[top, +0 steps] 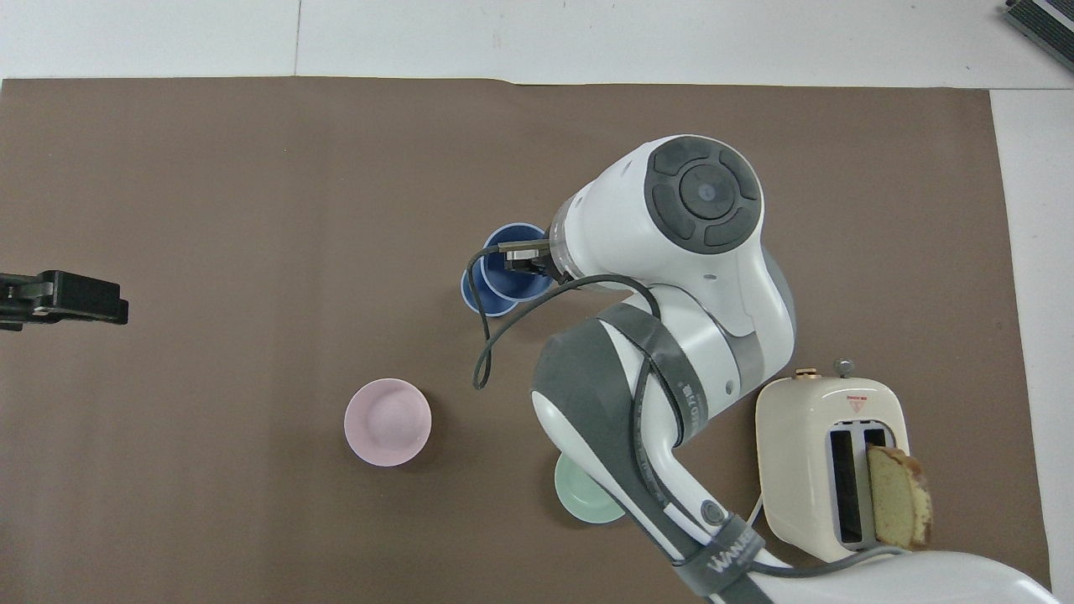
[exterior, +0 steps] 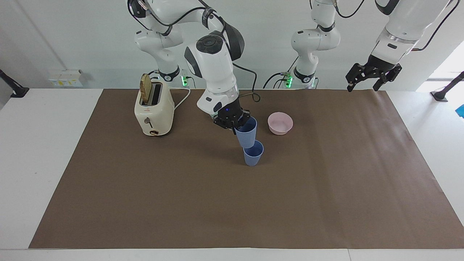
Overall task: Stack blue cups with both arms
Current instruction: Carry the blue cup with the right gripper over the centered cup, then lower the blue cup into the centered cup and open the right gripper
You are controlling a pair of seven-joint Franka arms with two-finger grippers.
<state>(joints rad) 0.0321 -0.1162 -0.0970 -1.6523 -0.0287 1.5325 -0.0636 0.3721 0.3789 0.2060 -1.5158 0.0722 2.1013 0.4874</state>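
Observation:
My right gripper (exterior: 236, 125) is shut on the rim of one blue cup (exterior: 246, 135) and holds it upright in the air. It is over the second blue cup (exterior: 253, 156), which stands on the brown mat. The held cup's base is at the standing cup's mouth, offset a little toward the right arm's end. In the overhead view the held cup (top: 513, 277) covers most of the standing cup (top: 471, 292), with the right gripper (top: 525, 256) at its rim. My left gripper (exterior: 373, 78) waits open and raised at the left arm's end of the table; it also shows in the overhead view (top: 63, 298).
A pink bowl (exterior: 280, 123) sits near the cups, nearer to the robots. A mint-green bowl (top: 579, 503) lies partly under the right arm. A cream toaster (exterior: 154, 108) with a bread slice (exterior: 145, 92) stands toward the right arm's end.

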